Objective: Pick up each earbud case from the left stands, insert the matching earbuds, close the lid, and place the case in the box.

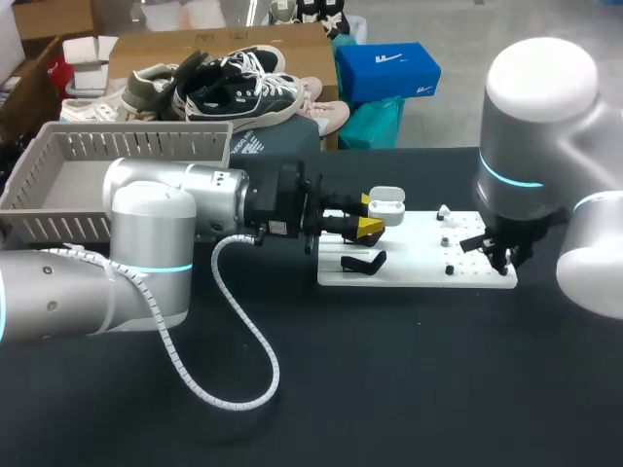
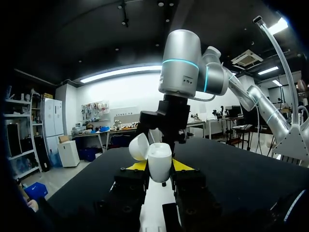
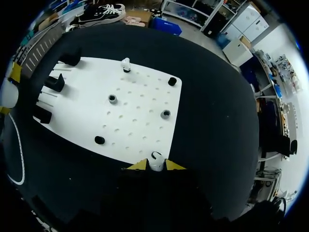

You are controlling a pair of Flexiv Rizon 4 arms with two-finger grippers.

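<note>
My left gripper [image 1: 370,216] is shut on a white earbud case [image 1: 386,205], held above the left end of the white board [image 1: 419,268]. In the left wrist view the case [image 2: 159,162] stands upright between the yellow tips of the left gripper [image 2: 159,168], its lid [image 2: 139,146] open. My right gripper [image 1: 498,255] is down at the board's right edge. In the right wrist view a white earbud [image 3: 155,161] sits at the board's [image 3: 140,121] near edge, and the right gripper [image 3: 156,166] is shut on it. A second earbud [image 3: 126,64] stands on a far peg.
Black case stands [image 3: 54,83] are at the board's left end, one of them [image 1: 362,263] lying below the left gripper. Several black earbud holders [image 3: 112,98] dot the board. A grey basket [image 1: 58,156] sits at the table's far left. A white cable [image 1: 243,341] loops over the near table.
</note>
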